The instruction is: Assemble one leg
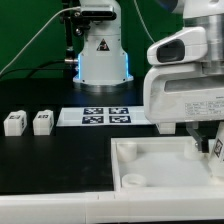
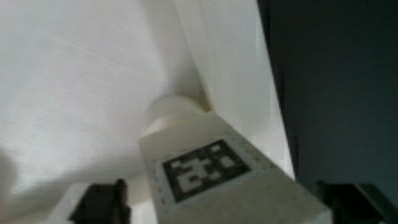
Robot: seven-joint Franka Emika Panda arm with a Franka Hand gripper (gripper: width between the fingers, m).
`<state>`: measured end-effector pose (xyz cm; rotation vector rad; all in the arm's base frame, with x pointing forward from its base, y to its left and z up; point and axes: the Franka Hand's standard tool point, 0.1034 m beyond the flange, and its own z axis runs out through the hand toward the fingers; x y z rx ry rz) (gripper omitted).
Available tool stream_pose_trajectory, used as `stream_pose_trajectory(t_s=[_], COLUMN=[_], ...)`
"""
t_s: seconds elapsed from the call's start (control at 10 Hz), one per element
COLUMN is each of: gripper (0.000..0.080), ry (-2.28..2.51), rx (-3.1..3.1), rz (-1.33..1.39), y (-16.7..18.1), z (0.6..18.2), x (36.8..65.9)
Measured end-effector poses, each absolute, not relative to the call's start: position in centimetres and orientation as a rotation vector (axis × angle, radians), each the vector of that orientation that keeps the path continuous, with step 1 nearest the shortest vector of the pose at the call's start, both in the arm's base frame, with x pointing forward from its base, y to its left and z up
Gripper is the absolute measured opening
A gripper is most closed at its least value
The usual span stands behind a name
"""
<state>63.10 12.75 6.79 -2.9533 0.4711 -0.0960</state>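
A robotics lab test cell: a white arm base (image 1: 100, 52) with a warning triangle and a glowing blue ring stands on a black counter (image 1: 50, 165), a green curtain (image 1: 25, 25) hangs behind, a cable (image 1: 30, 41) trails down, and the marker board (image 1: 105, 117) lies flat with printed square tags

A matte black worktop (image 1: 60, 160) carries a thin, flat white marker board (image 1: 105, 117) printed with square black-and-white tags. Nearer the camera, towards the exterior view's right, lies a large white square tray-like plastic part (image 1: 150, 162) with a round corner hole (image 1: 130, 181). A green backdrop (image 1: 25, 30) stands behind.
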Motion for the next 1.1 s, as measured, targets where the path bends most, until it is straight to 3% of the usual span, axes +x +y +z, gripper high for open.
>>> stream_pose_trajectory(t_s=[0.1,0.2,1.1], gripper=[0.0384,0.0298,0.0279], ry=[0.506,0.513,1.990], rx=[-2.945,-2.954,-2.101], rz=[-0.093,-0.088,0.091], y=[12.8,12.1,12.6], z=[6.8,6.6,5.9], x=[63.1,63.0,62.5])
